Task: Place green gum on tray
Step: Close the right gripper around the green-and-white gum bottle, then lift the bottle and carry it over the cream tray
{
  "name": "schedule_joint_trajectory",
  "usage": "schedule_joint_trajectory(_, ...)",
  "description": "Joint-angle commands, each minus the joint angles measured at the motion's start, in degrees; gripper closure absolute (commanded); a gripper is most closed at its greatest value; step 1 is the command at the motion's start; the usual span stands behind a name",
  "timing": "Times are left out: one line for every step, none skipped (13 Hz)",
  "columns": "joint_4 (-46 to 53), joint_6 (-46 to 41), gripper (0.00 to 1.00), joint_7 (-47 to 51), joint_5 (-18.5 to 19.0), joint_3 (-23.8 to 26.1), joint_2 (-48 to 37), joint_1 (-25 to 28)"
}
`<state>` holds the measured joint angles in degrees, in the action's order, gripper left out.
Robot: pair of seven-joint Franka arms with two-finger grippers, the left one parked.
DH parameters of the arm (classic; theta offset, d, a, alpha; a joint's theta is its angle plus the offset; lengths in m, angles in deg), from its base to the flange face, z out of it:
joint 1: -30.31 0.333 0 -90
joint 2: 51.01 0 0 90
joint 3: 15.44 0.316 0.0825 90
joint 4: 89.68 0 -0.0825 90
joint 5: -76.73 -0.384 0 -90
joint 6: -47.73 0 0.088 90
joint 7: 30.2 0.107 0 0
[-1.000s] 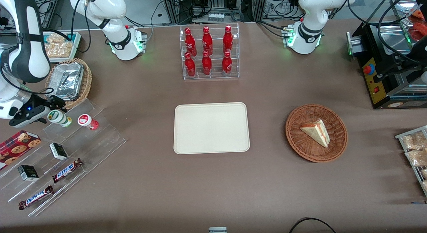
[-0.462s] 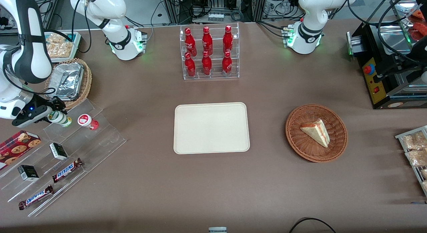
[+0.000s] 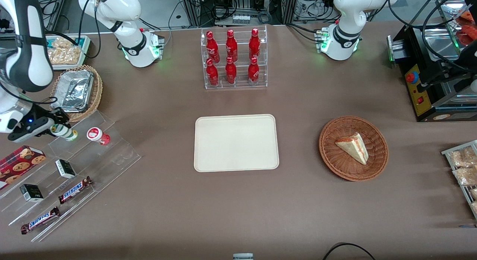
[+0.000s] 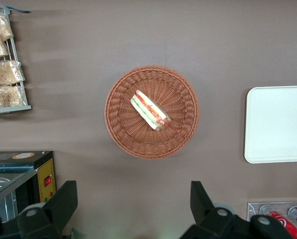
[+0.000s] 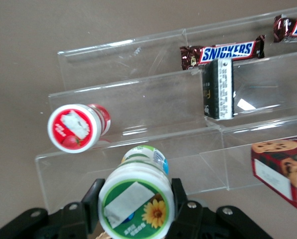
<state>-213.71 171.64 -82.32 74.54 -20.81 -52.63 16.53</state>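
The green gum (image 3: 67, 133) lies tilted on the top step of a clear acrylic shelf (image 3: 111, 152) at the working arm's end of the table. My right gripper (image 3: 56, 129) is at its lid end, with one finger on each side of the white lid. In the right wrist view the gripper (image 5: 136, 199) is shut on the green gum (image 5: 138, 162), whose lid shows a green ring and an orange flower. The cream tray (image 3: 236, 142) lies flat and bare at the table's middle, well away from the gripper. It also shows in the left wrist view (image 4: 278, 124).
A red-bodied bottle (image 3: 97, 135) lies beside the gum on the next step down. Snickers bars (image 3: 74, 189) and small black boxes (image 3: 65, 168) fill the lower steps, and a cookie box (image 3: 20, 161) is on the top step. A wicker basket with foil tray (image 3: 76, 90), a cola rack (image 3: 233, 59) and a sandwich basket (image 3: 353, 148) stand around.
My right gripper has closed on the gum's lid, which it now covers in the front view. The gum has shifted slightly with it. The tray and the red bottle have not moved.
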Motion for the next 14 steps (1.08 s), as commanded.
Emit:
schedule_joint_trajectory(7.20, -8.67, 1.00, 2.62, -1.32, 0.36, -0.14, 1.72)
schedule_joint_trajectory(9.14, -10.87, 1.00, 5.25, -1.32, 0.36, -0.14, 3.65)
schedule_joint_trajectory(10.55, -12.46, 1.00, 9.02, -1.41, 0.45, -0.14, 5.50)
schedule_joint_trajectory(12.04, -13.95, 1.00, 13.84, -1.41, 0.62, -0.14, 8.74)
schedule_joint_trajectory(14.23, -15.80, 1.00, 17.37, -1.41, 0.71, -0.14, 11.12)
schedule_joint_trajectory(15.56, -18.16, 1.00, 20.63, -1.41, 0.71, -0.14, 13.58)
schedule_joint_trajectory(16.44, -19.32, 1.00, 24.40, -1.41, 0.71, -0.05, 15.87)
schedule_joint_trajectory(16.54, -19.50, 1.00, 28.27, -1.41, 0.80, 0.04, 18.24)
schedule_joint_trajectory(16.54, -19.24, 1.00, 32.39, -1.58, 0.80, 0.39, 20.87)
schedule_joint_trajectory(16.54, -18.89, 1.00, 36.79, -2.02, 0.80, 0.91, 23.77)
schedule_joint_trajectory(16.63, -17.93, 1.00, 41.44, -2.37, 0.80, 1.87, 26.67)
schedule_joint_trajectory(16.63, -16.36, 1.00, 46.10, -2.55, 0.80, 2.32, 29.92)
schedule_joint_trajectory(16.98, -15.47, 1.00, 50.41, -2.55, 0.80, 3.28, 32.73)
schedule_joint_trajectory(17.85, -14.51, 1.00, 54.98, -2.64, 0.80, 4.77, 35.11)
